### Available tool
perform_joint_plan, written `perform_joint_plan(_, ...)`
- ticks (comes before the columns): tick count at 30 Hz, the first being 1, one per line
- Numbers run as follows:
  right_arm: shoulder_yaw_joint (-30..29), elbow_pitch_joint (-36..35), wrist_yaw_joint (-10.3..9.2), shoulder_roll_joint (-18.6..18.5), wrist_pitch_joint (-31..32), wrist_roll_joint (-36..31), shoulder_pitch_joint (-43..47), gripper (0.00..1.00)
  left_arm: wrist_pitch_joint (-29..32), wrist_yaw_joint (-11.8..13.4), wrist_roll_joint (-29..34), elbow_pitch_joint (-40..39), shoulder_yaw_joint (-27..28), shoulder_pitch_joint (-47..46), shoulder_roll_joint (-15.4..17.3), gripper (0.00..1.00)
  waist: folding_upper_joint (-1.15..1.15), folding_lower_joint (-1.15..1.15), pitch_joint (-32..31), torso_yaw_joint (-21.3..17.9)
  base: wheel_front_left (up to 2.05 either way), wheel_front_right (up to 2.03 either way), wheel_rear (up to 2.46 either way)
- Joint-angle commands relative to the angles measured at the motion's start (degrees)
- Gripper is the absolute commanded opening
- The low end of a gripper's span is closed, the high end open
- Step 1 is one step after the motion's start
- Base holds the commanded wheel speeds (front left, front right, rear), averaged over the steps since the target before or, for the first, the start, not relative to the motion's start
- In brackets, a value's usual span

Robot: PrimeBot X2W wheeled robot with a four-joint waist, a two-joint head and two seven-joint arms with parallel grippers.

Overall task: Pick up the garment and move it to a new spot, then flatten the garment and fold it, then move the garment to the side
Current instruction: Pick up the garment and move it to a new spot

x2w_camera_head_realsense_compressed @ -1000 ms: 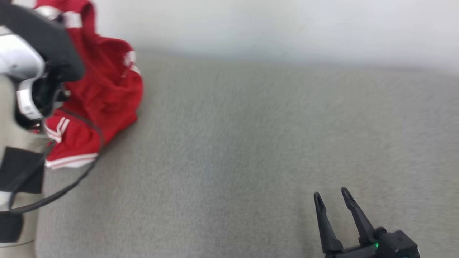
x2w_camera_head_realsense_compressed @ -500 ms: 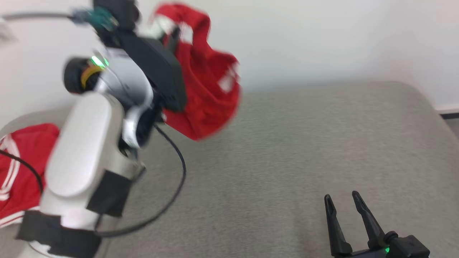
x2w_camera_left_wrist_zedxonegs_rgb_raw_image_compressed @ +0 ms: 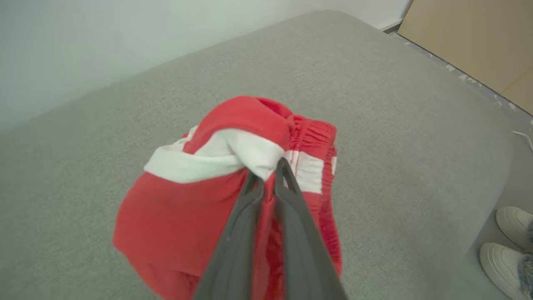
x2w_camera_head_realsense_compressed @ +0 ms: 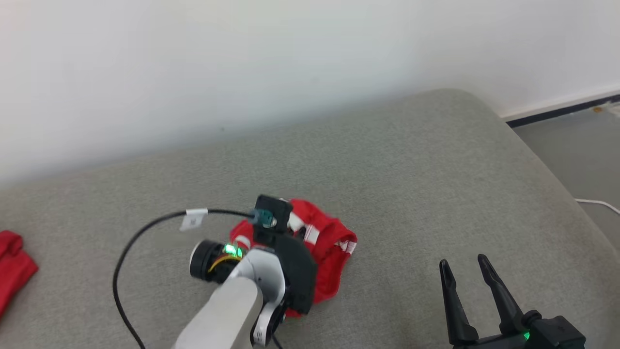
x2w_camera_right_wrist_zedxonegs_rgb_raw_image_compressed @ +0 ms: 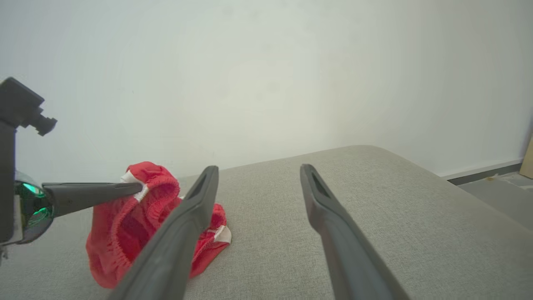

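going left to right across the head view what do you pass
red cloth at the left edge → black cable → red garment → right gripper → white cord

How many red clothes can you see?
2. The red shorts are pinched by the left pincer at the middle of the grey cushion. The other red piece lies at the cushion's far left edge, partly cut off. More may be hidden.

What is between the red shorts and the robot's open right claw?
Nothing: only bare grey cushion lies between the red shorts and the right gripper, seen in the head view.
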Motion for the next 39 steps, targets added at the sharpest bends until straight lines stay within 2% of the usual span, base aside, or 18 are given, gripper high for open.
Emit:
perform_joint_plan(1,0.12,-0.29,-0.12,-0.01,0.17,-0.22,0.01,1.00,-0.70,0.32,-0.03,1.03,-0.20,0.94,-0.12,0.00,0.00,0.00,0.96,-1.31,0.00,0.00,0.00)
perform_joint_plan(6,0.36,-0.15,-0.12,-0.01,0.27,0.04,0.03,1.00,-5.15,1.47,-1.07,7.18,-1.71,0.69,-0.54,0.00,0.00,0.00,1.38,-1.34,0.00,0.00,0.00)
perform_joint_plan(7,0.24,-0.04,-0.12,-0.01,0.24,0.17,0.21,1.00,-5.86,1.64,-1.69,7.99,-1.87,0.42,-0.63,1.00,0.00,0.00,1.37,-1.08,0.00,0.00,0.00)
perform_joint_plan(11,-0.04,0.16,-0.12,-0.01,0.12,0.63,0.96,1.00,-9.63,1.25,-5.28,7.48,-3.01,-0.39,-0.71,1.00,0.00,0.00,0.89,0.47,0.00,0.00,0.00)
perform_joint_plan(18,-1.28,-0.10,-0.12,-0.01,0.08,-0.13,2.38,1.00,-24.35,2.09,-6.20,1.99,-3.85,1.94,-0.69,1.00,0.00,0.00,-0.93,5.11,0.00,0.00,0.00)
perform_joint_plan(23,-2.36,0.07,-0.12,-0.01,-0.05,-0.97,3.45,1.00,-35.05,2.58,-7.18,-2.49,0.35,8.69,0.88,1.00,0.00,0.00,-2.81,7.49,0.00,0.00,0.00)
perform_joint_plan(25,-2.93,0.21,-0.12,-0.02,-0.11,-1.35,4.17,1.00,-36.14,3.29,-7.52,-5.72,3.97,13.40,1.43,1.00,0.00,0.00,-3.83,7.91,0.00,0.00,0.00)
perform_joint_plan(28,-4.51,0.64,-0.12,0.00,-0.82,-1.64,4.72,1.00,-36.24,3.41,-3.76,-13.99,11.56,20.78,1.92,1.00,0.00,0.00,-4.12,9.33,0.00,0.00,0.00)
perform_joint_plan(34,-6.42,2.75,-0.12,-0.03,-2.58,-1.09,5.94,1.00,-36.24,-0.33,5.02,-22.07,20.96,33.10,1.12,1.00,0.00,0.00,-4.69,11.81,0.00,0.00,0.00)
perform_joint_plan(39,-7.47,4.14,-0.12,-0.06,-3.33,-0.23,6.21,1.00,-36.24,-2.84,9.55,-22.76,24.79,38.88,0.74,1.00,0.00,0.00,-4.85,13.16,0.00,0.00,0.00)
